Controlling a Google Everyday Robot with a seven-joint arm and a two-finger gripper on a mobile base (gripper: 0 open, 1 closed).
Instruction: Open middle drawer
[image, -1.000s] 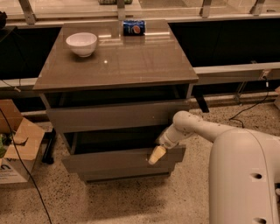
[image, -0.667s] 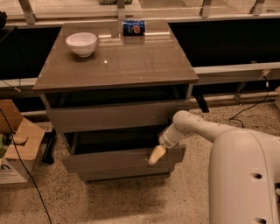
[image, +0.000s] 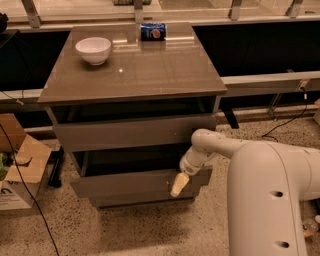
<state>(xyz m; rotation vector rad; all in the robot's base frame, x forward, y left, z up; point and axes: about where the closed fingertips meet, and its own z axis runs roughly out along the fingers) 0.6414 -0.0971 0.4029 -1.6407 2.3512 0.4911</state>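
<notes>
The cabinet (image: 132, 67) has three grey-brown fronts. The middle drawer (image: 125, 184) is pulled out toward me, with a dark gap showing above its front. The top front (image: 125, 132) stands above it, also slightly out from under the tabletop. Only a strip of the lowest front (image: 140, 202) shows beneath. My gripper (image: 180, 184) is at the right end of the middle drawer's front, at its top edge, with a cream tip hanging down over the front. My white arm reaches in from the lower right.
A white bowl (image: 93, 49) and a blue can (image: 152, 31) lying on its side are on the cabinet top. A cardboard box (image: 20, 170) sits on the floor at the left, with cables beside it. My white arm body (image: 270, 200) fills the lower right.
</notes>
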